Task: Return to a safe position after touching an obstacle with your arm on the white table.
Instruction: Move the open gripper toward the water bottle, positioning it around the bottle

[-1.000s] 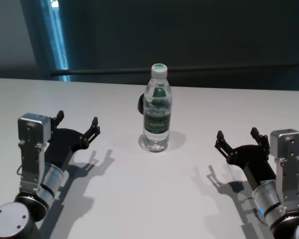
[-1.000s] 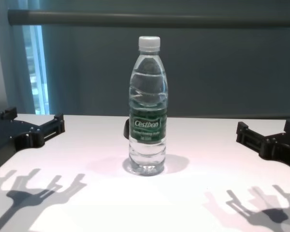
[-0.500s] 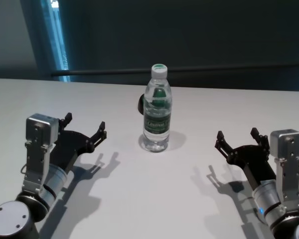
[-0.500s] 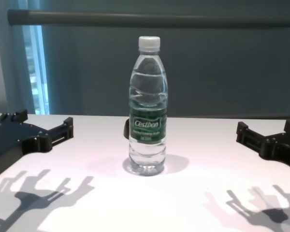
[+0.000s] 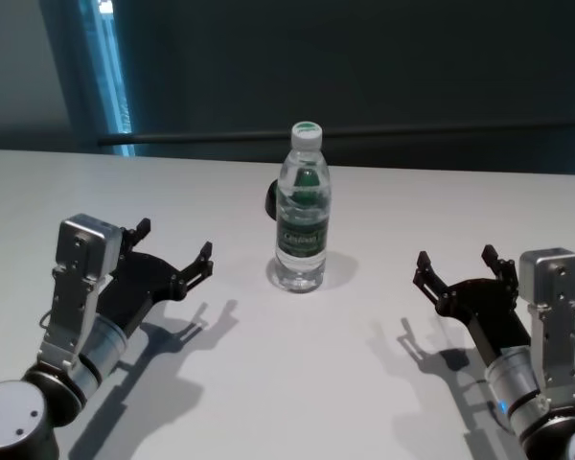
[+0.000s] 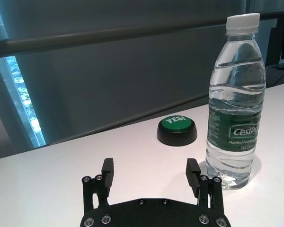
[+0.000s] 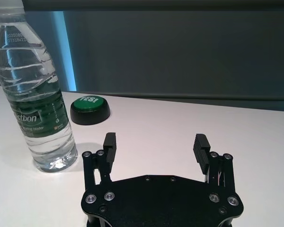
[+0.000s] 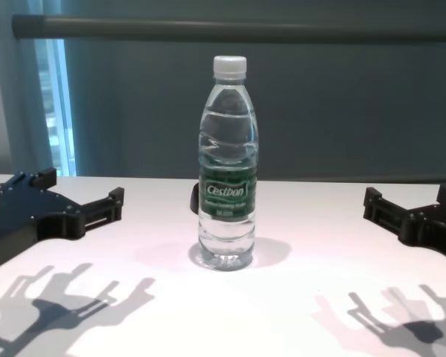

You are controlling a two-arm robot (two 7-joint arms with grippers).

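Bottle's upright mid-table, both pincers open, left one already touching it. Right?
Not quite. The bottle stands upright and both pincers are open, but the left pincer is not touching it: the head view shows bare table between them. The right pincer is also apart from it.

The bottle [image 5: 301,208] stands upright at the centre of the frame on the desk [image 5: 297,383]. Just behind it, slightly to its left, the round button [image 6: 176,130] rests on the desk, mostly hidden by the bottle in the head view. The left claw [image 5: 172,252] sits at lower left, near the bottle but apart from it. The right claw [image 5: 455,265] sits at lower right, farther from the bottle.
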